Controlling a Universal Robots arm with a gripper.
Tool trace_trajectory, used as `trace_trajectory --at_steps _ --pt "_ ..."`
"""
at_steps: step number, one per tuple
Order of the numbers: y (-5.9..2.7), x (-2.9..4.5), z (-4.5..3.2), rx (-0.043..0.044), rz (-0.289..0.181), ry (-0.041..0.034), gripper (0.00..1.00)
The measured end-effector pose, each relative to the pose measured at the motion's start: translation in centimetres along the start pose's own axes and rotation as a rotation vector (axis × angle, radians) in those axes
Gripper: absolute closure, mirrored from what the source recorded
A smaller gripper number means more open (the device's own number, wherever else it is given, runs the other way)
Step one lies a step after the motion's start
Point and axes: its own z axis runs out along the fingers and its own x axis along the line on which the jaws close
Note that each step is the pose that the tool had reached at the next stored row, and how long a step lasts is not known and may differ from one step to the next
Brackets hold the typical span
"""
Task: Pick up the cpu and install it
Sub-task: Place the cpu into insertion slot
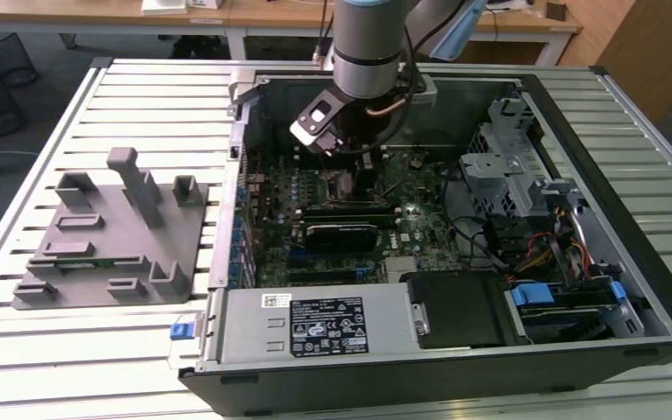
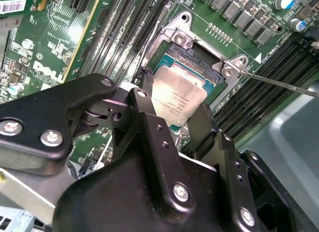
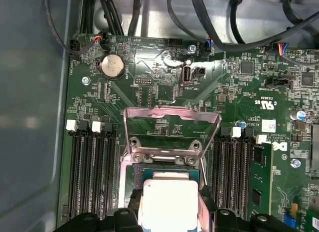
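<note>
My gripper [image 2: 175, 115] is pinching the cpu [image 2: 179, 98] by two opposite edges, its fingers [image 2: 203, 128] one on each side and the silvery top facing up. The chip hangs over the socket [image 2: 198, 60], covering most of its opening. I cannot tell whether the underside already touches the contacts.

I judge the step in hand to be seating the chip, and what matters is a level, straight descent. I want the chip's edges parallel to the socket's frame on all four sides, with no sideways slide, since the contacts below probably bend easily.

The white triangle [image 2: 257, 57] printed on the board off one socket corner is my guide for orientation. The load plate [image 3: 172, 124] stands raised behind the socket, and the thin lever [image 2: 279, 83] is swung out beside it. Both look clear of the path. Memory slots [image 3: 92, 167] flank the socket on either side.
</note>
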Motion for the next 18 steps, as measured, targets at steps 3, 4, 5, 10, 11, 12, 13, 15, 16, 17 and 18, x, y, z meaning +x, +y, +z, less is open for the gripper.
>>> trace_trajectory --at_steps 3,4,5,10,11,12,13,15,16,17,18 --pt "-0.09 0.03 0.27 0.0 0.0 0.0001 0.47" --pt "-0.12 0.05 0.36 -0.0001 0.0 0.0001 0.47" --pt "-0.14 0.07 0.43 0.0 0.0 0.0 0.47" --pt "-0.17 0.3 0.71 0.0002 0.007 -0.0003 0.47" --pt "-0.17 0.35 0.75 0.0002 0.009 -0.0003 0.47" --pt "-0.17 0.4 0.8 0.0003 0.011 -0.0004 0.47" --pt "-0.17 0.44 0.86 0.0003 0.012 -0.0004 0.47" --pt "-0.18 0.49 0.98 0.0003 0.015 -0.0005 0.47" --pt "-0.2 0.51 1.06 0.0004 0.016 -0.0006 0.47" --pt "-0.21 0.52 1.13 0.0004 0.016 -0.0006 0.47" --pt "-0.23 0.52 1.21 0.0004 0.017 -0.0006 0.47"
